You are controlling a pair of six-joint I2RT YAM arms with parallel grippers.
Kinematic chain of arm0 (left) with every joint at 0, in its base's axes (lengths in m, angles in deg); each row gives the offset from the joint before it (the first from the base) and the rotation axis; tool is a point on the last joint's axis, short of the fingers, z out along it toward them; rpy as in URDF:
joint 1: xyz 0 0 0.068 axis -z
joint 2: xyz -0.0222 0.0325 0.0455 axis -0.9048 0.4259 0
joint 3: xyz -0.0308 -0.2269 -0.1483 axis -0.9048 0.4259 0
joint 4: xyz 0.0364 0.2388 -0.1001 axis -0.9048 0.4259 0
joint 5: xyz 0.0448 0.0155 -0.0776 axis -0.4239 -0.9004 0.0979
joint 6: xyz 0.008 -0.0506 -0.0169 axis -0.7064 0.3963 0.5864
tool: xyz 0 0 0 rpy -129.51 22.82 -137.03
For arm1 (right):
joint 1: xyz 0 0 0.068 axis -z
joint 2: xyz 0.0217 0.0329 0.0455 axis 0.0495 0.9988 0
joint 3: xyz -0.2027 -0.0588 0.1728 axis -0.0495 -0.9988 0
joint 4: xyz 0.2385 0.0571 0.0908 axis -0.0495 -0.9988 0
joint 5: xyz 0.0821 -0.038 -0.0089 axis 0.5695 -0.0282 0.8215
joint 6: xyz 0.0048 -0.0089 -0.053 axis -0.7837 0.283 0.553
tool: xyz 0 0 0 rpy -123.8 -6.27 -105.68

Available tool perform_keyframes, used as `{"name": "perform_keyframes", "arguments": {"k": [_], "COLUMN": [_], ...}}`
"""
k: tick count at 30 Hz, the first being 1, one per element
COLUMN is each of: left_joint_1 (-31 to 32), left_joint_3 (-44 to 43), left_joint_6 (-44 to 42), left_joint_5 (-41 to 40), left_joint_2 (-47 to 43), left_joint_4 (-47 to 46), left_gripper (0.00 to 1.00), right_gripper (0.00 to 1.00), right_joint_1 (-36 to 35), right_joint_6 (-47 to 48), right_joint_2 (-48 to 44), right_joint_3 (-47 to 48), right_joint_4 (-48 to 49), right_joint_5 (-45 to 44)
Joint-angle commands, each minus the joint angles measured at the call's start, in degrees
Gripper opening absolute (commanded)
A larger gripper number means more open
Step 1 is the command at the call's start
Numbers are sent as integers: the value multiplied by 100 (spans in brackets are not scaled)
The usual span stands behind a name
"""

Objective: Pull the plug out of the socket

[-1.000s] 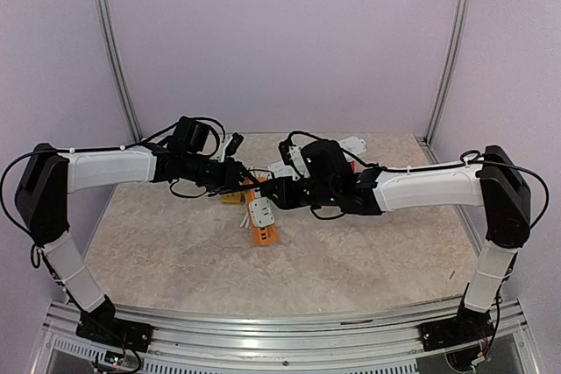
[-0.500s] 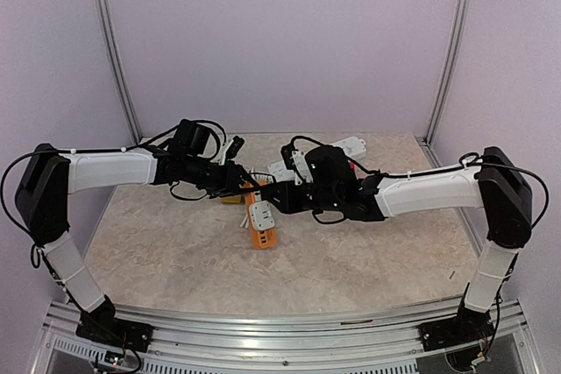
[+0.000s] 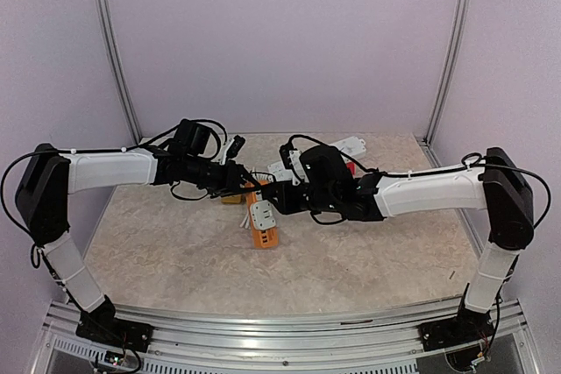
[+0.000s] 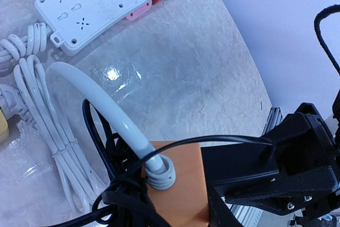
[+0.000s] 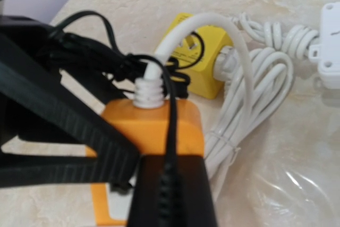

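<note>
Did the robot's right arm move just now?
Yes, a little. The right gripper and its wrist slid left, uncovering more of the white power strip by the back wall.

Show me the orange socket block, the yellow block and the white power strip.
orange socket block (image 5: 151,126): right wrist view, end face by cable collar.
yellow block (image 5: 204,81): right wrist view, near side face.
white power strip (image 4: 106,3): left wrist view, flat upper face.

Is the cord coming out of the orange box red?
No, the cord leaving the orange box is white.
</note>
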Motion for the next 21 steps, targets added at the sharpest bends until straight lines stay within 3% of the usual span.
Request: {"name": "perform_keyframes", "arguments": {"k": [1, 10, 21], "left_joint_1": [29, 20, 29], "left_joint_3": [-70, -80, -99], "left_joint_6": [-85, -106, -266], "left_joint_5": [197, 201, 149], "left_joint_2": [26, 13, -81], "left_joint_4": [-203, -177, -159], "left_gripper": [16, 16, 16], "right_gripper": [0, 0, 0], "right_joint_1": [-204, -331, -11], "right_joint_6": [164, 49, 1], "right_joint_2": [145, 158, -458], "right_joint_3": [503, 644, -81], "right_joint_4": [-675, -913, -74], "right_joint_5": [-778, -1123, -284]}}
